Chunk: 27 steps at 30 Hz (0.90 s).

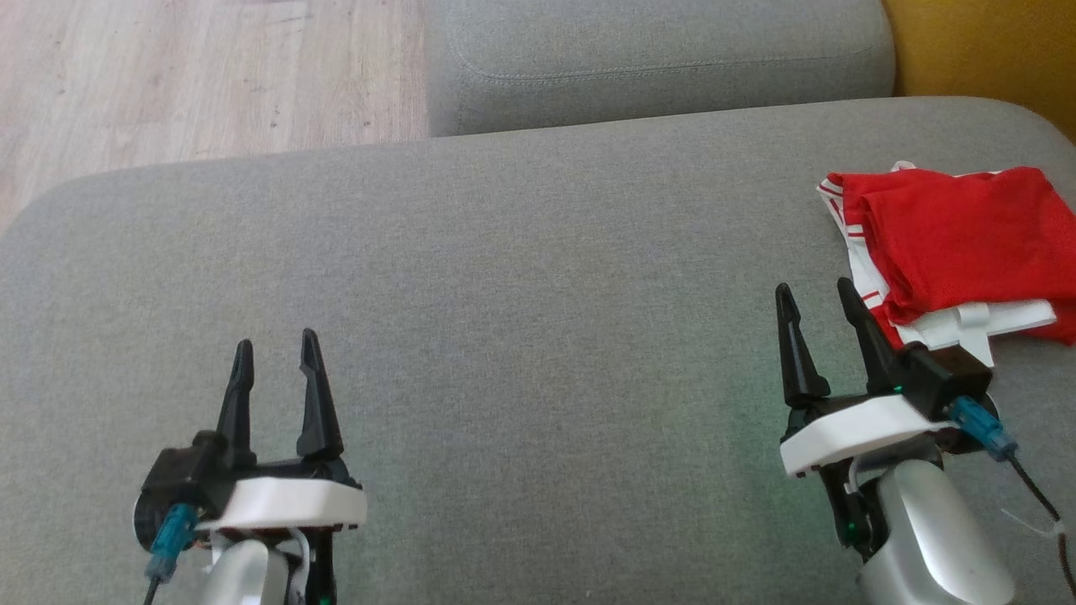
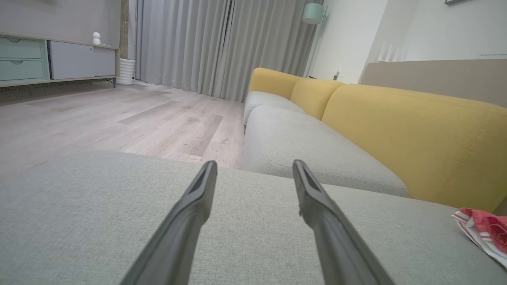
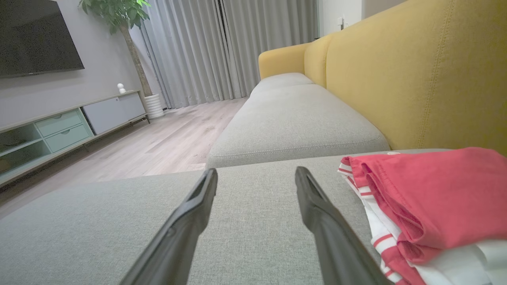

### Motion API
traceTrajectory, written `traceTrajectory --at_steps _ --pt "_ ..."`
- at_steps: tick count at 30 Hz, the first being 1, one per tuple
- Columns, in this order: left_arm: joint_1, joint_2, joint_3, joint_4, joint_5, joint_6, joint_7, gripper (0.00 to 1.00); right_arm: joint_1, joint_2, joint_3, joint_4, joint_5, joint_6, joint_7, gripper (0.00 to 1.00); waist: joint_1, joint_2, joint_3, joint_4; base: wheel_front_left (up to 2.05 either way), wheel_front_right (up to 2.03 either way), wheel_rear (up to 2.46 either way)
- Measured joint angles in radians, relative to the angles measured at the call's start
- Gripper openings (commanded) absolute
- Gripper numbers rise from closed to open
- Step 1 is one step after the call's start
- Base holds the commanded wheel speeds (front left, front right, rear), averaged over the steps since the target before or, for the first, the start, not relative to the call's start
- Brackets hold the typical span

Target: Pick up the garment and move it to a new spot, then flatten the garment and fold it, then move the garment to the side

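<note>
1. Left claw [image 1: 276, 339] and right claw [image 1: 814, 286] hover low over the seat, both spread wide and empty.
2. Grey seat cushion [image 1: 504, 294] is the broad, soft work surface. A yellow backrest [image 3: 435, 71] rises behind it, and wood floor [image 1: 210, 76] lies beyond.
3. Red-and-white garment [image 1: 958, 235] lies in a folded-looking stack at the cushion's right end, just beside the right claw.
4. Judging by that, the move to the side looks done. Any tidying left calls for a low, gentle pinch at the stack's edge.
</note>
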<state>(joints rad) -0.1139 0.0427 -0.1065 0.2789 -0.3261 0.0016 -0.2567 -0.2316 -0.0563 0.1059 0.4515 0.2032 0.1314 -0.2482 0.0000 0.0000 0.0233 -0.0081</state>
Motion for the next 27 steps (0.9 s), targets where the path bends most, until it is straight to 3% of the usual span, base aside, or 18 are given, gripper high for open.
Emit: traceTrajectory --at_steps 1,2,9,27 --pt "0.0 0.0 0.001 0.0 -0.001 0.0 0.0 1.0 0.0 0.0 0.0 0.001 0.001 0.0 0.0 1.0 0.0 0.0 0.0 0.0 0.0 0.0 0.0" --pt "0.0 0.0 0.001 0.002 -0.009 0.002 0.0 0.0 0.0 0.0 0.001 0.003 0.001 0.0 0.0 0.0 0.0 0.0 0.001 0.0 0.0 0.0 0.0" --pt "0.07 -0.001 -0.001 0.092 -0.024 -0.002 0.009 0.0 0.092 0.001 0.001 0.086 0.018 0.0 0.011 0.0 0.0 0.0 0.0 0.0 0.0 0.0 0.0" --pt "0.069 -0.002 0.016 0.079 -0.2 -0.012 0.056 0.0 0.093 0.001 -0.03 0.053 0.208 0.0 0.055 0.0 0.0 0.0 -0.003 0.001 0.0 0.0 0.0"
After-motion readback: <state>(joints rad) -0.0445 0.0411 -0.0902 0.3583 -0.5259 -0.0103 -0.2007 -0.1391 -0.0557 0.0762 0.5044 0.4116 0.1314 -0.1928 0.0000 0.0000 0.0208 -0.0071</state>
